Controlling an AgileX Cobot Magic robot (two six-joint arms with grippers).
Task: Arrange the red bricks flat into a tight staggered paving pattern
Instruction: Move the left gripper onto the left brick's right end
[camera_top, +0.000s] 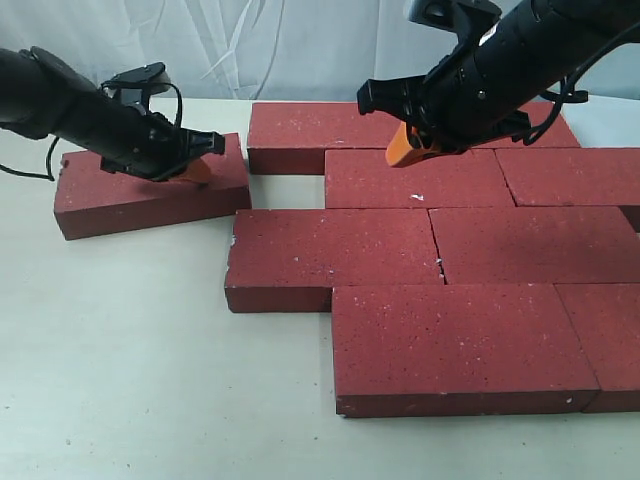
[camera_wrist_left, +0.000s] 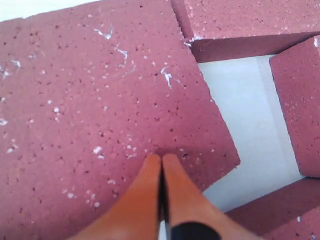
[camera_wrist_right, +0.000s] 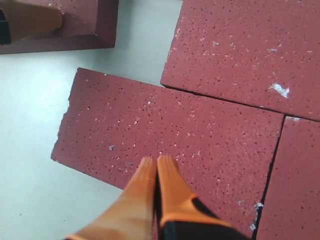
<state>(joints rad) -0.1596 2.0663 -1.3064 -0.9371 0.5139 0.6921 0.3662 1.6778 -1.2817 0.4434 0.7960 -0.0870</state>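
red bricks (camera_top: 340, 250) in staggered rows, one apart

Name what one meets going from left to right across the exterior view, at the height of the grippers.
Separate red brick, with the left gripper over its right end → strip of bare table → right gripper → rightmost second-row brick.

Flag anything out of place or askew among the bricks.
One brick lies apart at the left, slightly skewed, with table showing between it and the paved rows; the shut left gripper rests on it. Nearby, a row brick has a chipped corner.
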